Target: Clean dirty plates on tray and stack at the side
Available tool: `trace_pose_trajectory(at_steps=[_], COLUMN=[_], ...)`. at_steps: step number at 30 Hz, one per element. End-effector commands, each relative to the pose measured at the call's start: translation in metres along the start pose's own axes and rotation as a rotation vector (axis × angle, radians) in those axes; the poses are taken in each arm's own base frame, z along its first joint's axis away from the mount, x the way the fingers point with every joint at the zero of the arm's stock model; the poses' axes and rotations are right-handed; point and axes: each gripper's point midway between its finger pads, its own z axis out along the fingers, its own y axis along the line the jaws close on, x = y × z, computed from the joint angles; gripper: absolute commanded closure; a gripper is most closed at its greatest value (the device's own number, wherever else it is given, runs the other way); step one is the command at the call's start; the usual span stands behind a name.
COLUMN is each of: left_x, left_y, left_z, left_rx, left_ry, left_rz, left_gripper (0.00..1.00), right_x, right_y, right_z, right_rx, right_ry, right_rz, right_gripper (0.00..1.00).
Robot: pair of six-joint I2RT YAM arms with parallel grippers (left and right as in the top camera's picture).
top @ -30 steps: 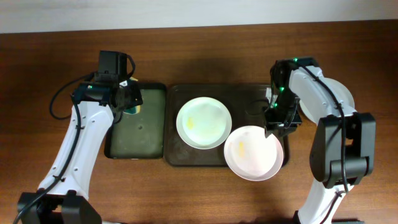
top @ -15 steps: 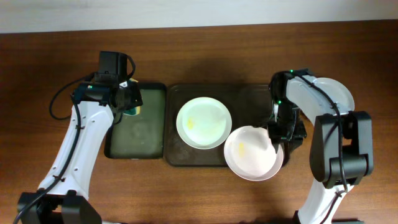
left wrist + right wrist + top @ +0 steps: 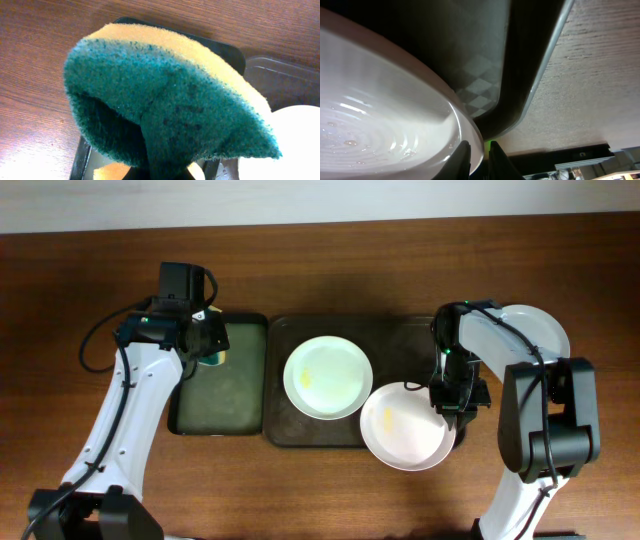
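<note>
My left arm (image 3: 125, 400) reaches forward, elbow out, and the left gripper (image 3: 212, 346) is squeezing the sponge (image 3: 165, 110). My right arm (image 3: 505, 345) is folded back, wrist angled down, with the right gripper (image 3: 447, 398) nipping a plate (image 3: 400, 435) by the rim, fingers (image 3: 463, 160) either side.

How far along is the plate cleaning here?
Done: one plate lies on the table right of the tray, apparently set aside. In hand: the right gripper pinches the rim of a smeared plate overhanging the tray; the left gripper holds a sponge. Left: wiping that plate and the smeared centre plate.
</note>
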Motion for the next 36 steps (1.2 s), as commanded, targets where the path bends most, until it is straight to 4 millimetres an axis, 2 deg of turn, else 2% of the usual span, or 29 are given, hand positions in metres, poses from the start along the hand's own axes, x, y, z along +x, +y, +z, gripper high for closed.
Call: trace_pose_trajectory(at_steps=[1, 5, 6, 7, 8, 13, 15, 17, 22, 25, 28, 29, 30, 31, 32, 36], left_x=[0.000, 0.000, 0.000, 0.000, 0.000, 0.001, 0.001, 0.001, 0.000, -0.003, -0.008, -0.010, -0.011, -0.011, -0.011, -0.011], left_y=[0.000, 0.000, 0.000, 0.000, 0.000, 0.000, 0.000, 0.000, -0.001, -0.001, -0.003, -0.004, -0.004, -0.004, -0.004, -0.004], left_z=[0.000, 0.000, 0.000, 0.000, 0.000, 0.000, 0.000, 0.000, 0.000, 0.000, 0.000, 0.000, 0.000, 0.000, 0.000, 0.000], left_rx=[0.006, 0.006, 0.006, 0.006, 0.005, 0.004, 0.004, 0.004, 0.007, 0.009, 0.015, 0.018, 0.020, 0.020, 0.020, 0.020], left_ry=[0.001, 0.001, 0.001, 0.002, 0.003, 0.008, 0.007, 0.007, 0.001, -0.009, -0.029, -0.038, -0.042, -0.043, -0.044, -0.042], left_rz=[0.014, 0.014, 0.014, 0.014, 0.015, 0.015, 0.015, 0.015, 0.014, 0.013, 0.011, 0.010, 0.009, 0.009, 0.009, 0.010], left_gripper=[1.00, 1.00, 1.00, 1.00, 1.00, 1.00, 1.00, 1.00, 1.00, 1.00, 1.00, 1.00, 1.00, 1.00, 1.00, 1.00], right_x=[0.000, 0.000, -0.001, -0.003, -0.004, -0.003, -0.006, -0.011, -0.038, -0.058, -0.069, -0.073, -0.076, -0.079, -0.083, -0.085], right_y=[-0.002, -0.002, -0.002, -0.001, -0.001, -0.003, -0.006, -0.009, -0.032, -0.056, -0.061, -0.058, -0.058, -0.058, -0.057, -0.041], right_z=[-0.003, -0.003, -0.003, -0.003, -0.003, 0.001, 0.001, -0.002, -0.031, -0.054, -0.065, -0.067, -0.068, -0.069, -0.073, -0.110], right_rx=[0.005, 0.005, 0.005, 0.003, 0.001, 0.011, 0.031, 0.024, -0.024, -0.037, -0.076, -0.091, -0.091, -0.093, -0.100, -0.215], right_ry=[-0.017, -0.018, -0.021, -0.029, -0.036, -0.029, -0.042, -0.062, -0.160, -0.247, -0.296, -0.313, -0.327, -0.342, -0.360, -0.407], right_rz=[0.011, 0.018, 0.018, 0.018, 0.018, 0.018, 0.019, 0.031, 0.108, 0.172, 0.160, 0.135, 0.134, 0.135, 0.136, 0.113], right_gripper=[0.85, 0.81, 0.82, 0.89, 0.91, 0.91, 0.96, 0.96, 0.96, 0.96, 0.96, 0.82, 0.57, 0.39, 0.35, 0.34])
